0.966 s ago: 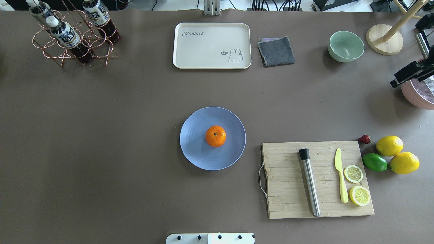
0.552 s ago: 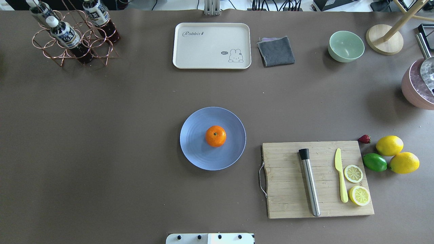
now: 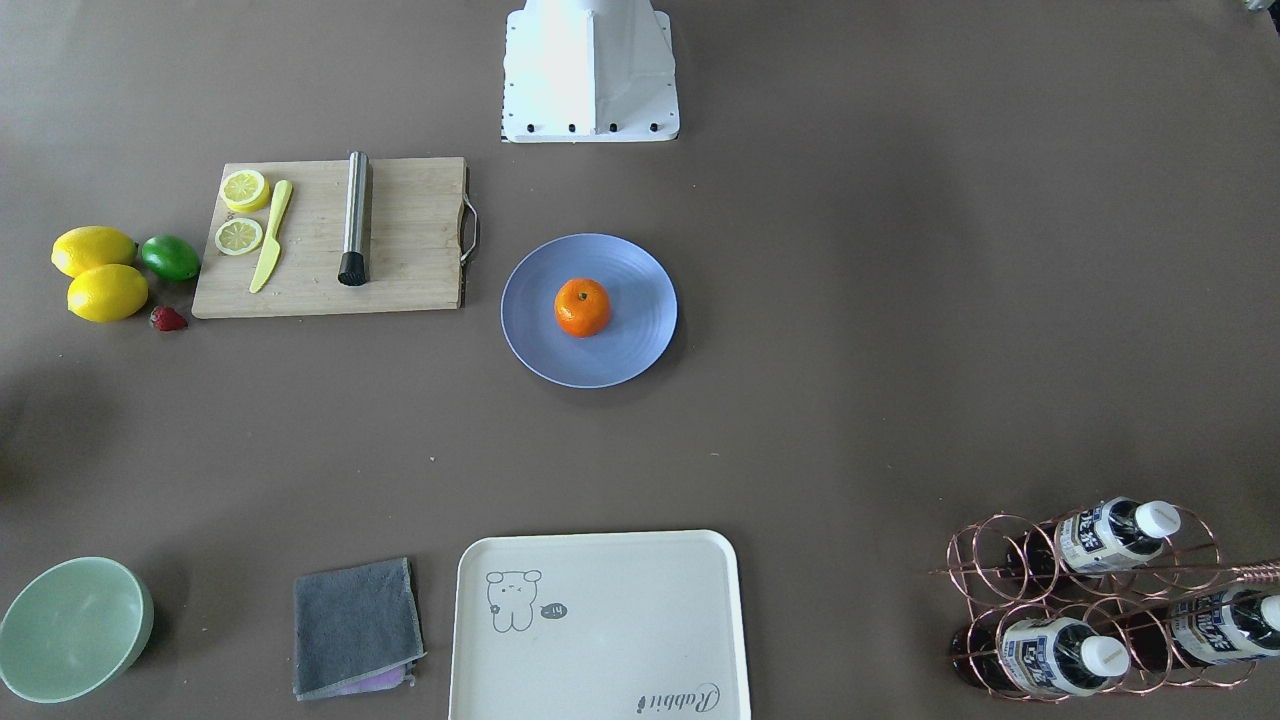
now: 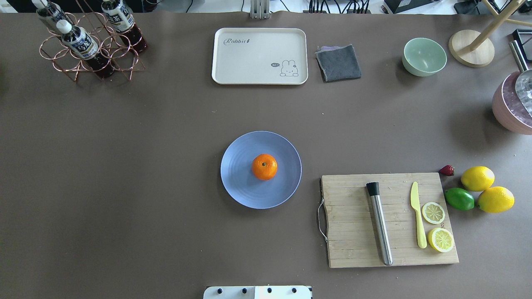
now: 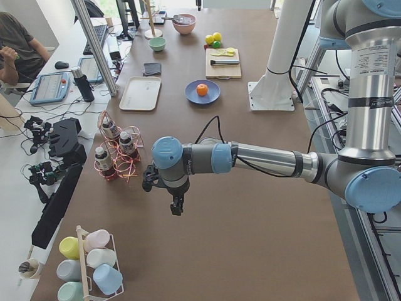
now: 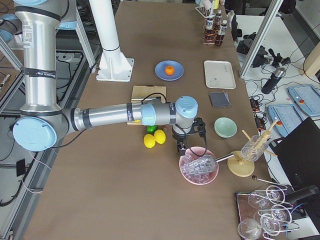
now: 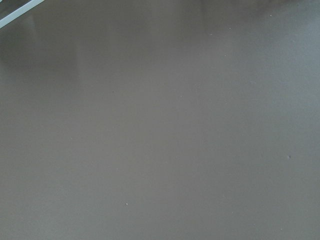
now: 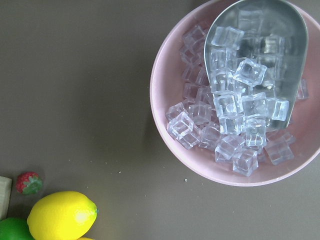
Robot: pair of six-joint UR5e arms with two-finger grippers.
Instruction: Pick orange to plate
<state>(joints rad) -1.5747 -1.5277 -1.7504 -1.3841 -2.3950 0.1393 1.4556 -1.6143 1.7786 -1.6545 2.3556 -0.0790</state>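
1. The left gripper [image 5: 177,205] is hanging from its outstretched arm over bare brown table [image 7: 160,120], well apart from the plate. It is showing only in the side view, and its fingers are wide apart.
2. A copper wire rack [image 4: 89,54] is holding 3 bottles [image 4: 77,39] at the far left corner.
3. A cream tray [image 4: 259,56] is lying along the far edge near the middle, with a folded grey cloth [image 4: 338,62] just beside it on the right.
4. The blue plate [image 4: 241,182] is sitting at mid-table, and the orange [image 4: 264,166] is resting on it close to the centre, stem dimple facing up. Both grippers are hanging well apart from it.
5. A wooden cutting board [image 4: 353,232] is lying near the plate on the right. It is carrying a steel rod [image 4: 380,228] with a black tip, a yellow knife [image 4: 417,220] and 2 lemon slices [image 4: 433,212].
6. A pale green bowl [image 4: 424,56] is standing at the far right, next to a round wooden stand [image 4: 471,47].
7. A strawberry [image 4: 447,170], a lime [image 4: 459,199] and 2 whole lemons [image 4: 495,199] are clustering just beside the board's right edge.
8. A pink bowl [image 4: 509,114] at the right edge is holding ice cubes [image 8: 227,105] and a metal scoop [image 8: 280,30]. The right gripper [image 6: 181,146] is hanging near its rim. It too is showing only from the side, and its opening cannot be told.
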